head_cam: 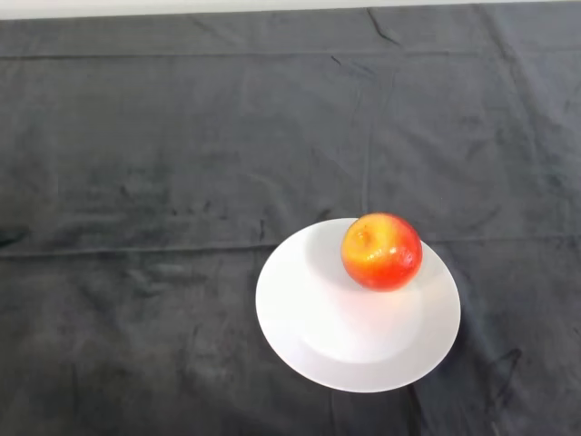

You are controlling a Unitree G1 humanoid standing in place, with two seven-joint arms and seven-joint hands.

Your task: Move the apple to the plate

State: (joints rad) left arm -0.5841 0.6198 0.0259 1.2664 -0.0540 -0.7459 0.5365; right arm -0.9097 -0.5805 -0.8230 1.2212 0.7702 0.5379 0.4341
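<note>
A red and yellow apple (381, 252) sits on a white round plate (309, 318), on the plate's far right part. The plate lies on the dark cloth in the lower middle of the head view.
The dark cloth (163, 163) covers the whole table, with folds and creases running across it. A pale strip (182, 7) runs along the far edge at the top.
</note>
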